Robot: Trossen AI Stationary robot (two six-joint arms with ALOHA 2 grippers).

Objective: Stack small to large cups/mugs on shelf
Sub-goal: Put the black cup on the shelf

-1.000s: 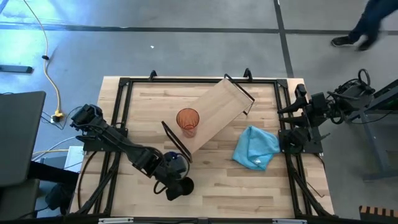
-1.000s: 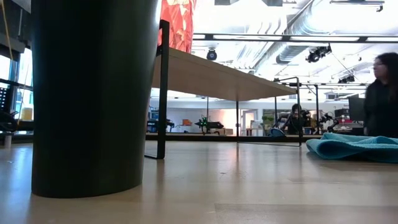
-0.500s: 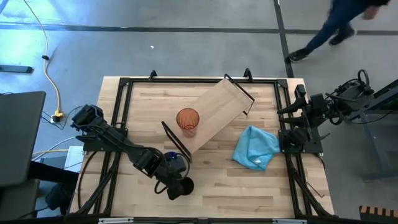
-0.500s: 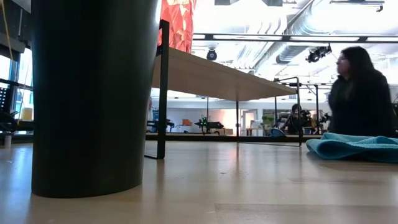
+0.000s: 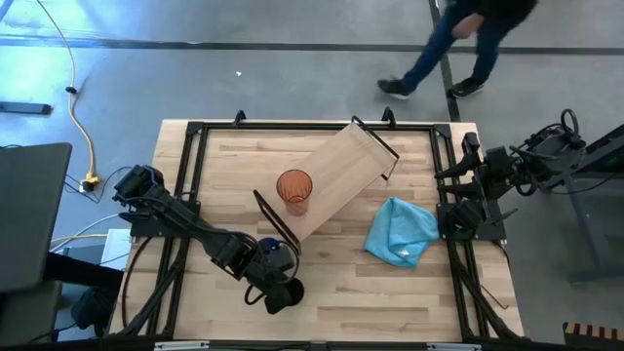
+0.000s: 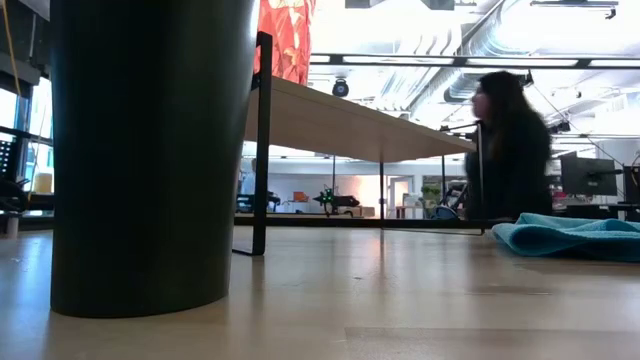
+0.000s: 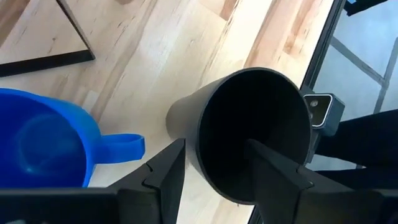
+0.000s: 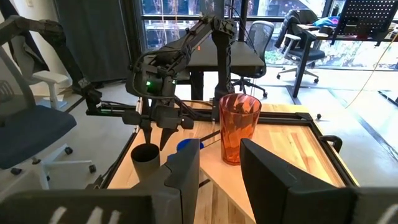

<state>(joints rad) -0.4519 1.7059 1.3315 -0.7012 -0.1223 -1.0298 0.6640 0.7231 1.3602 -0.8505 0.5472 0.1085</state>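
Observation:
The black cup [image 5: 286, 292] stands near the table's near edge and fills the left of the low view [image 6: 150, 150]. My left gripper [image 7: 214, 146] is open above it, pointing down. One finger stands over its opening and the other outside its wall. The blue mug [image 7: 37, 146] stands beside it, its handle [image 7: 121, 146] toward the cup. The orange-red tumbler [image 5: 293, 190] stands upright on the shelf [image 5: 336, 175], a board lying slantwise mid-table on black brackets. My right gripper [image 8: 217, 155] is open and waits at the table's right edge [image 5: 456, 172]. My left gripper comes at the black cup's rim [image 7: 205, 124] from above, with one finger [image 7: 267, 171] over the hollow and one [image 7: 158, 177] outside the wall. I cannot tell whether either finger touches the cup. The cup stands upright on the table.
A light blue cloth [image 5: 402, 231] lies crumpled right of the shelf, also visible in the low view [image 6: 570, 235]. Black rails [image 5: 185, 195] frame the tabletop. A person [image 5: 458, 44] walks on the floor beyond the far edge. Bare wood lies between the black cup and the cloth.
Neither arm nor any cup has visibly moved. A person beyond the table's far edge has walked from the right toward the left.

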